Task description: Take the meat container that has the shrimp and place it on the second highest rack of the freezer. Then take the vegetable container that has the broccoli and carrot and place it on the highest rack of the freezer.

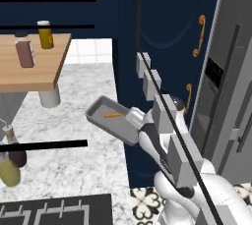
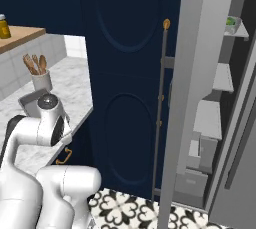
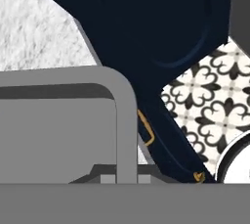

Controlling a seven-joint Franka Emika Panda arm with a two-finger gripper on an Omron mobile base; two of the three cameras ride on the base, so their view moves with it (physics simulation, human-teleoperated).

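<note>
The gripper [image 1: 132,119] is closed on the near rim of the grey meat container [image 1: 109,119], which is held lifted and tilted over the counter near its edge [image 1: 74,96]. The shrimp [image 1: 113,115] lies inside the tray, just ahead of the fingers. In the hand view the container rim [image 3: 124,120] is seen directly above the fingertips. The freezer [image 2: 200,98] stands open to the right, well apart. The second highest rack [image 2: 223,78] is not yet loaded (a greenish item sits on the highest rack [image 2: 239,30]). Both placements are judged outstanding.
</note>
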